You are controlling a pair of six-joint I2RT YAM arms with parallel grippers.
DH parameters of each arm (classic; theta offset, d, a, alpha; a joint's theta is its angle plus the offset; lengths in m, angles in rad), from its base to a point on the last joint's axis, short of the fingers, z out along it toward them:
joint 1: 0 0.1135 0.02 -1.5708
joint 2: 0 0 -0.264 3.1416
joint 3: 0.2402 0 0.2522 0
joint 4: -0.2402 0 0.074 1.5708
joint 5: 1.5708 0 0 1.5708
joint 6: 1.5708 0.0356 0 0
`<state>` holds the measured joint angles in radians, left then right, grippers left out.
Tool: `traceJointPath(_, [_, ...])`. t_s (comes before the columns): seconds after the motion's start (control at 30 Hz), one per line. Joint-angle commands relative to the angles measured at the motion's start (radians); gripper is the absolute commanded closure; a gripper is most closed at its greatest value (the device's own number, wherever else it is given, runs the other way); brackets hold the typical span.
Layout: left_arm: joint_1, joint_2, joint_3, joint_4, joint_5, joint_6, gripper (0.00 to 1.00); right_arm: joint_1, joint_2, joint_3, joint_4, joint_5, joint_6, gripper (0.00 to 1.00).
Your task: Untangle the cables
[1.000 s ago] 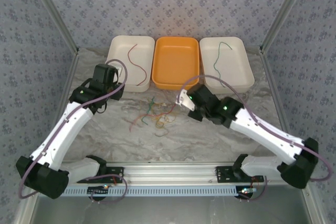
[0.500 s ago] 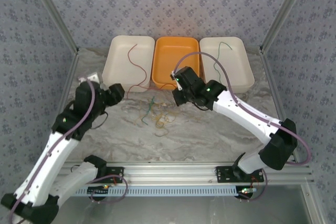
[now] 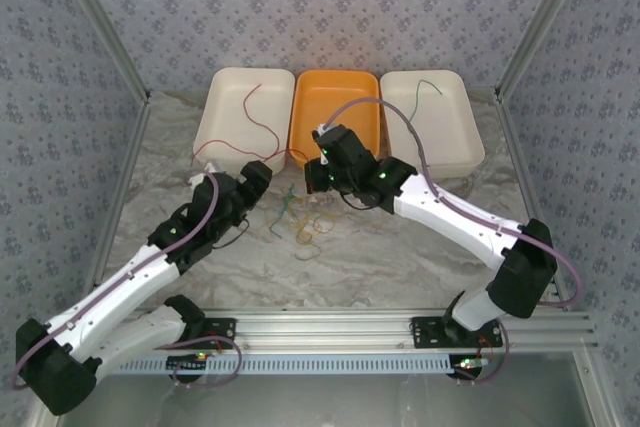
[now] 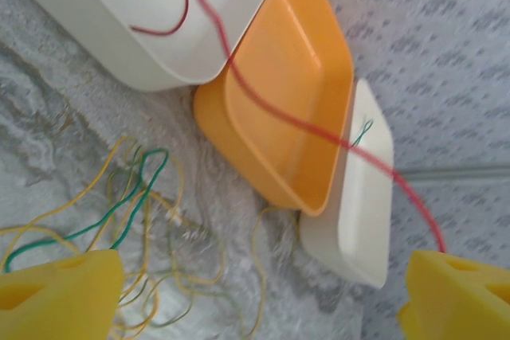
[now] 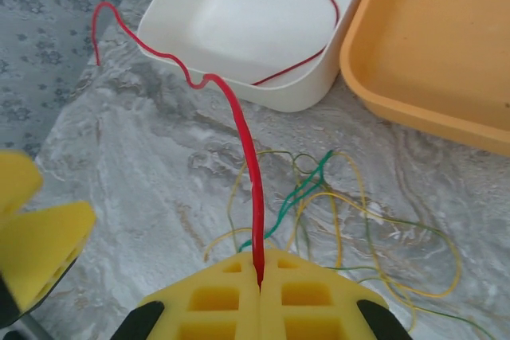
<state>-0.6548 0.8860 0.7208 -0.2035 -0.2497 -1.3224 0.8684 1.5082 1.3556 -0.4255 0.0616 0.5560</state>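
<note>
Step in hand: judged from how things lie, one strand is being sorted out; a red cable (image 5: 243,129) is drawn up out of the tangle (image 3: 300,222).
Right pincer (image 5: 259,272): pressed together on the red cable, which rises from between its yellow fingers (image 5: 311,292) toward the near corner of the left white tray (image 3: 232,97).
Left pincer (image 4: 259,288): spread wide and holding nothing, high over the tangle's left side; the red cable passes close to one finger, and contact cannot be told.
Tangle: green and yellow-orange cables looped together on the desk (image 3: 400,267), just in front of the orange tray (image 3: 335,117).
Sorted so far: a second red cable (image 3: 255,122) lies in the left white tray, a green cable (image 3: 428,84) in the right white tray (image 3: 445,142); the orange tray appears empty.
Next move calls for: probably carrying the held strand over the left tray's rim and letting go, without dragging the remaining loops along.
Desk surface: pale grey marbled sheet, slightly creased.
Room: patterned blue-grey walls (image 3: 320,7), metal corner posts (image 3: 100,37), a rail (image 3: 320,327) along the near edge.
</note>
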Motion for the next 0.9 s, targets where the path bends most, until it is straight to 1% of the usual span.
traceJointPath(0.0, [0.052, 0.024, -0.009, 0.120, -0.009, -0.078, 0.08, 0.018, -0.011, 0.010, 0.042, -0.023, 0.055, 1.00])
traceJointPath(0.07, [0.081, 0.055, -0.016, 0.156, 0.026, -0.095, 0.10, 0.023, -0.025, -0.015, 0.073, -0.043, 0.066, 1.00])
traceJointPath(0.17, [0.118, 0.106, -0.031, 0.202, 0.082, -0.130, 0.15, 0.026, -0.051, -0.056, 0.125, -0.062, 0.113, 1.00])
traceJointPath(0.2, [0.125, 0.118, -0.038, 0.223, 0.095, -0.141, 0.16, 0.029, -0.060, -0.069, 0.138, -0.069, 0.119, 1.00])
traceJointPath(0.3, [0.141, 0.141, -0.039, 0.229, 0.104, -0.161, 0.17, 0.037, -0.072, -0.085, 0.159, -0.090, 0.125, 1.00])
traceJointPath(0.33, [0.144, 0.143, -0.039, 0.228, 0.100, -0.165, 0.20, 0.041, -0.075, -0.089, 0.164, -0.093, 0.125, 1.00])
traceJointPath(0.47, [0.169, 0.144, -0.039, 0.246, 0.087, -0.169, 0.38, 0.059, -0.089, -0.104, 0.174, -0.102, 0.128, 1.00])
traceJointPath(0.63, [0.217, 0.160, -0.057, 0.299, 0.148, -0.182, 0.74, 0.070, -0.112, -0.130, 0.185, -0.108, 0.133, 1.00])
traceJointPath(0.73, [0.236, 0.148, -0.059, 0.299, 0.157, -0.174, 0.92, 0.071, -0.113, -0.136, 0.182, -0.117, 0.131, 1.00])
traceJointPath(0.8, [0.251, 0.141, -0.047, 0.283, 0.165, -0.154, 1.00, 0.072, -0.114, -0.145, 0.186, -0.125, 0.133, 1.00])
traceJointPath(0.87, [0.268, 0.137, -0.022, 0.252, 0.179, -0.121, 1.00, 0.073, -0.116, -0.151, 0.188, -0.133, 0.133, 1.00])
